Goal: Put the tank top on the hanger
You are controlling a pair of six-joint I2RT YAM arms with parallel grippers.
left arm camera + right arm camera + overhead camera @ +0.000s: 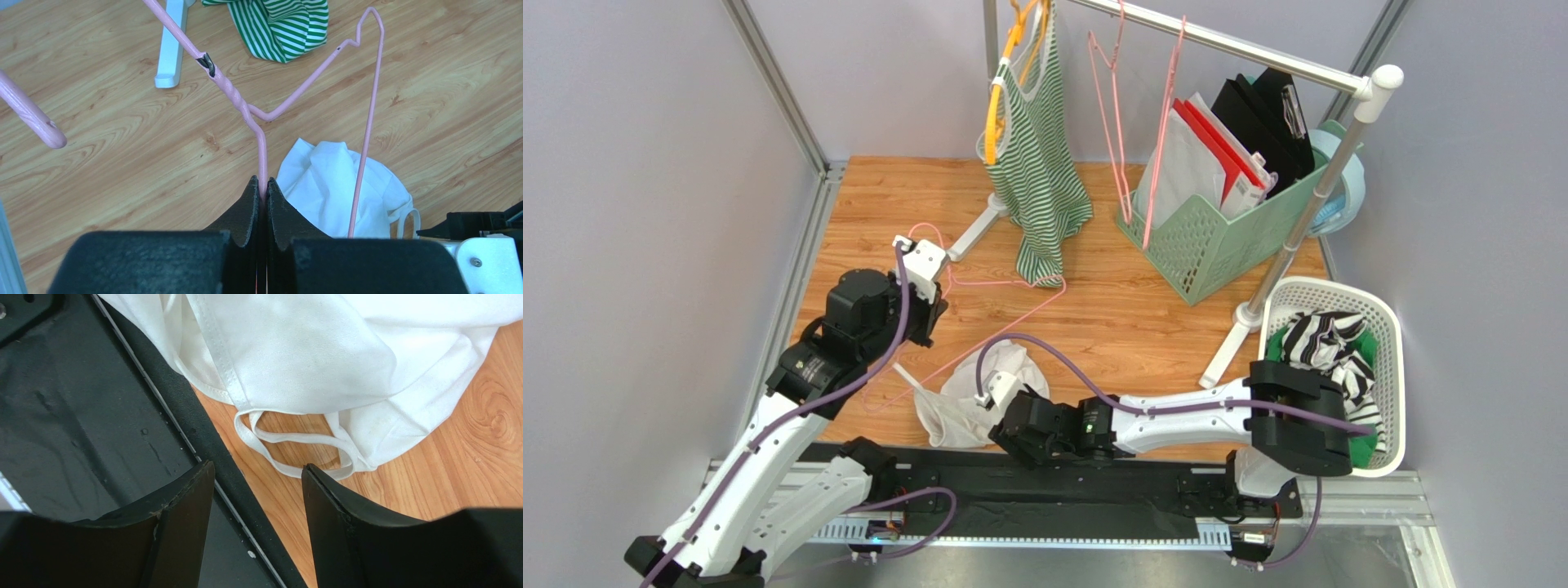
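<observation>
The white tank top lies crumpled on the wooden table near the front edge. It also shows in the left wrist view and the right wrist view, where its narrow straps loop onto the wood. My left gripper is shut on the wire of a pink hanger and holds it over the table, left of the tank top. In the top view that gripper holds the hanger, which reaches toward the tank top. My right gripper is open and empty just short of the straps; the top view shows it too.
A green-and-white striped tank top hangs on a yellow-orange hanger on the clothes rack, with spare pink hangers beside it. A green basket holds folders. A white laundry basket stands at the right. The rack's white foot and the black base plate are close by.
</observation>
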